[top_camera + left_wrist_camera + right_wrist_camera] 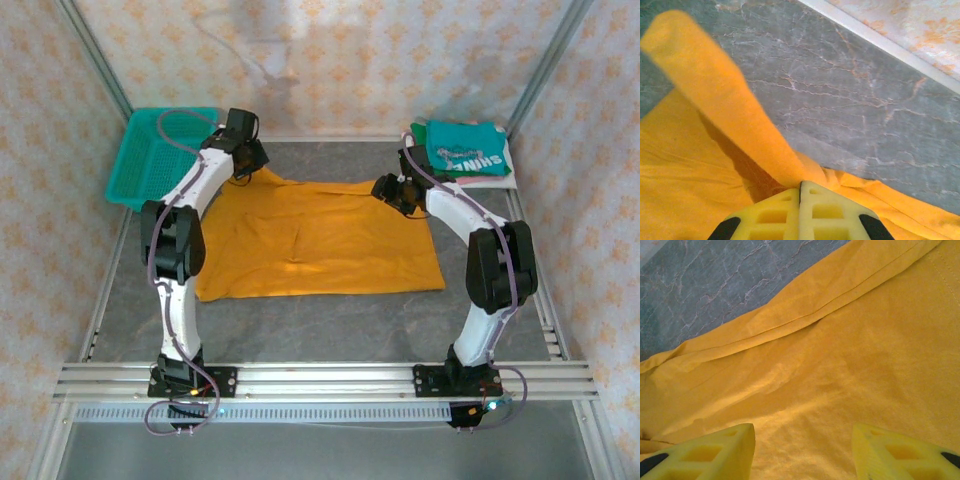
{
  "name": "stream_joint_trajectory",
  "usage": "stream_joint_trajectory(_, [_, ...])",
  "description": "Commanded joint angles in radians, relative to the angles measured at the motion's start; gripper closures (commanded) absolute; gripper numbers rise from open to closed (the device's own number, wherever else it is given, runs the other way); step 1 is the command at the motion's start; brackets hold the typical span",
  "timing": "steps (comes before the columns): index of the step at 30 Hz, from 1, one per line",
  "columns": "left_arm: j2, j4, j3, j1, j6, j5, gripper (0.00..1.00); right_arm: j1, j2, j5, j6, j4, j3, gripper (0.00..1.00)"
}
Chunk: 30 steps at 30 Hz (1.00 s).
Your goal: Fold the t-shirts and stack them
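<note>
The mustard-orange t-shirt (pixel 320 240) lies spread flat in the middle of the grey table, its print hidden. My left gripper (pixel 250 168) is at the shirt's far left corner. In the left wrist view the yellow jaws (pixel 801 184) are pressed together on a pinch of orange cloth (pixel 715 90), which rises from them as a ridge. My right gripper (pixel 392 190) hovers over the far right part of the shirt. It stands open (pixel 802 432) just above the cloth (pixel 840 350), with nothing between its fingers. A folded teal t-shirt (pixel 465 150) with white lettering tops a stack at the back right.
A teal mesh basket (pixel 160 150) stands at the back left corner, close behind the left arm. Under the teal shirt a white layer (pixel 497 181) shows. Bare grey table (pixel 330 325) lies in front of the orange shirt, and metal frame rails (pixel 320 380) run along the near edge.
</note>
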Motion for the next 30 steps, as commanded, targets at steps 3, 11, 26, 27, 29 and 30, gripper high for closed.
stream_joint_trajectory(3, [-0.113,0.014,-0.118,-0.055,-0.021,-0.041,1.00,-0.007,-0.006,0.026,0.014,-0.001,0.023,0.46])
stream_joint_trajectory(11, [-0.325,0.036,-0.330,-0.167,-0.078,-0.070,1.00,-0.007,-0.009,0.034,0.007,-0.011,0.028,0.46])
stream_joint_trajectory(26, [-0.463,-0.108,-0.528,-0.250,0.032,-0.177,0.66,-0.007,0.010,0.023,0.008,-0.009,0.024,0.46])
stream_joint_trajectory(27, [-0.489,-0.102,-0.548,-0.247,0.036,-0.192,0.62,-0.008,0.010,0.023,0.008,-0.009,0.022,0.46])
stream_joint_trajectory(29, [-0.547,-0.064,-0.602,-0.233,0.044,-0.195,0.57,-0.007,0.009,0.024,0.007,-0.009,0.020,0.46])
stream_joint_trajectory(30, [-0.576,-0.034,-0.633,-0.214,0.044,-0.170,0.55,-0.007,0.008,0.024,0.008,-0.007,0.020,0.46])
